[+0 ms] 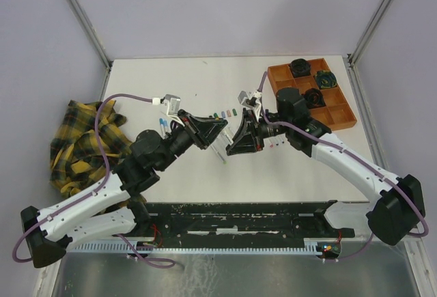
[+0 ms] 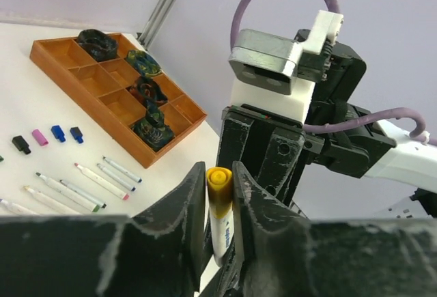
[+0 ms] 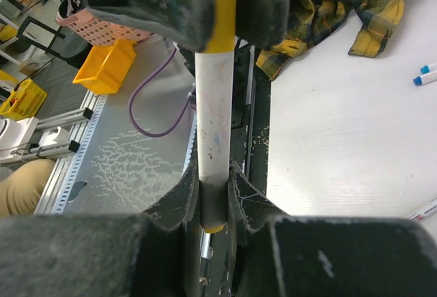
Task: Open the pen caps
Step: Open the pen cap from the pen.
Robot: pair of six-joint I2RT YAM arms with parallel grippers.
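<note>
— Two end effectors on one pen: why hold it up between them instead of working on the bench?
— You need opposing grips. Your left end effector is clenched on the yellow cap, which sits squarely between its fingers. Your right end effector, directly opposite, is clamped around the other end of the pen barrel.
— Why face to face?
— They line up along the pen, so I judge a straight pull apart should free the cap without bending anything.
— Other caps?
— Loose caps lie in a row ahead of your left end effector, off to one side, with uncapped pens nearer it.
</note>
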